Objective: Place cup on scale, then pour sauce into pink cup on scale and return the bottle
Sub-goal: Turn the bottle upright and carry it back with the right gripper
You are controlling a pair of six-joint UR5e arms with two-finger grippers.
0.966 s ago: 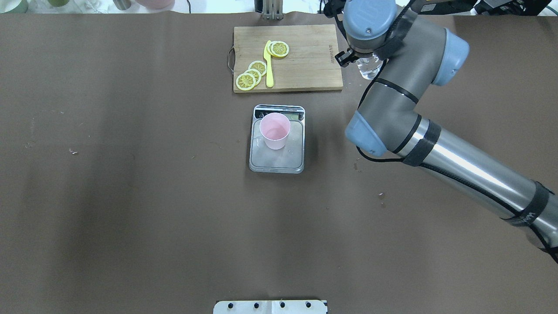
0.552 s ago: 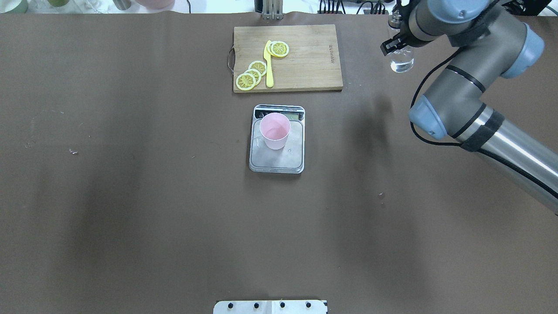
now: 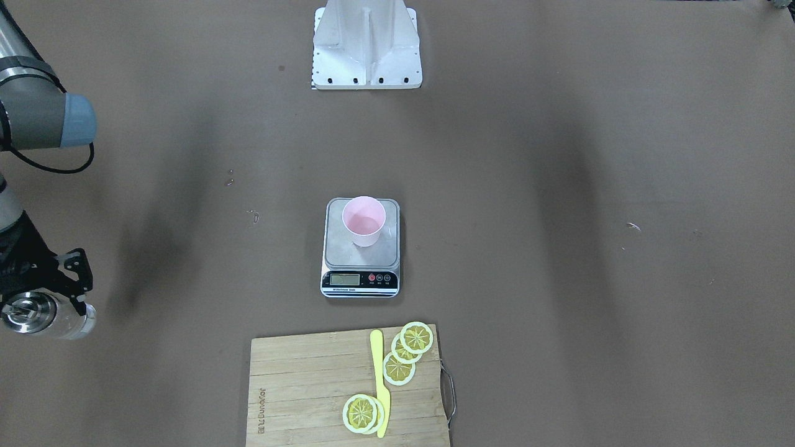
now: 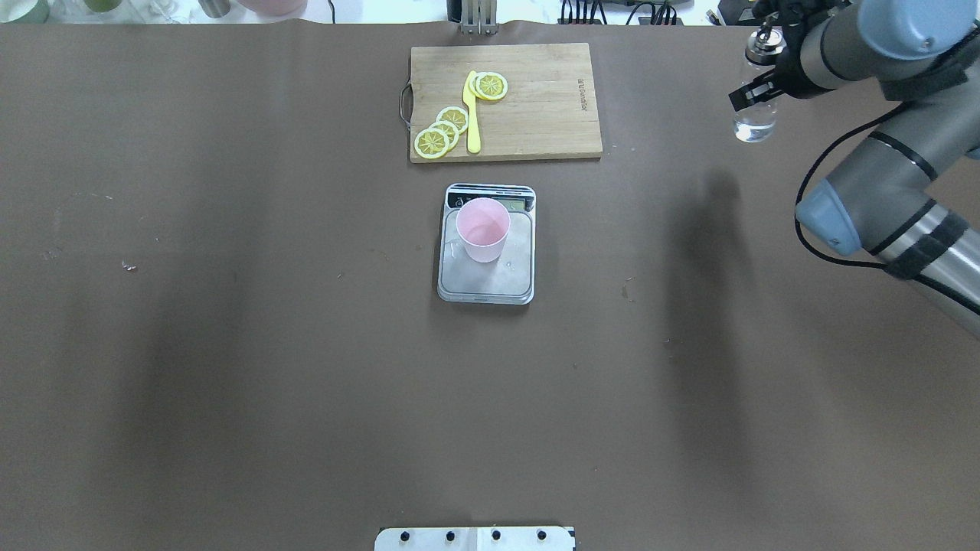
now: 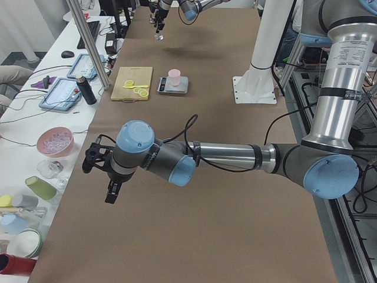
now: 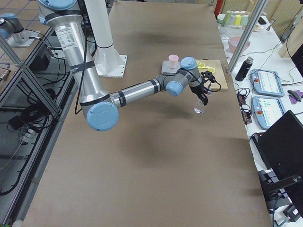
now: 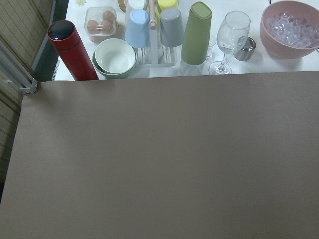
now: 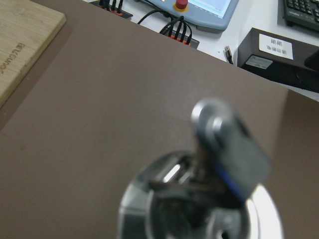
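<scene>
The pink cup stands upright on the scale at mid-table; both also show in the front view, the cup on the scale. My right gripper is shut on the glass bottle and holds it upright above the table's far right part. Clear sauce sits low in the bottle. In the front view the bottle hangs under the right gripper. Its silver cap fills the right wrist view, blurred. My left gripper shows only in the left side view; it is empty, but I cannot tell whether it is open.
A wooden cutting board with lemon slices and a yellow knife lies behind the scale. The robot's base plate is at the near edge. Cups, a red flask and bowls stand past the table's back edge, on the left.
My right arm has swung to the right with the bottle, from beside the cutting board to the table's far right. The cup and scale have not moved.
</scene>
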